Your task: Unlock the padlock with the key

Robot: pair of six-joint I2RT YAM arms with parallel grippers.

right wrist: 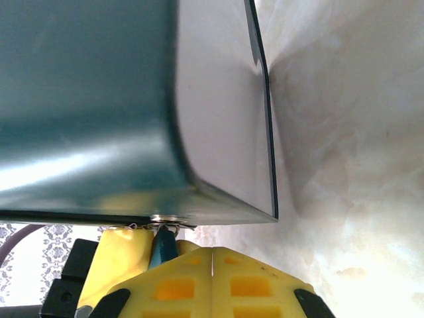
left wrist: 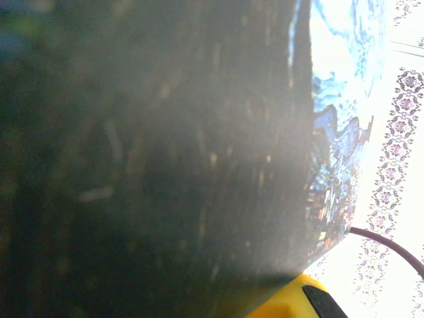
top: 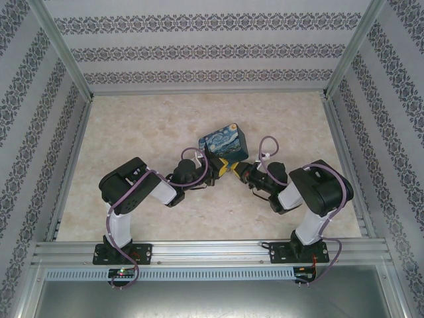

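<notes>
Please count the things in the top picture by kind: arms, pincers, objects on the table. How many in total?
Arms: 2, the left arm and the right arm
Pincers: 2, the left pincer and the right pincer
Boxes: 1, the painted box
Total: 5

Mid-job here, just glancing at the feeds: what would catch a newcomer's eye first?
The box printed with a starry-night painting stands out at the middle of the pale marbled table. The left gripper and right gripper, both yellow-fingered and shut, meet at its near edge. The right wrist view shows a small metal piece at that edge; whether it is the padlock is unclear.
</notes>
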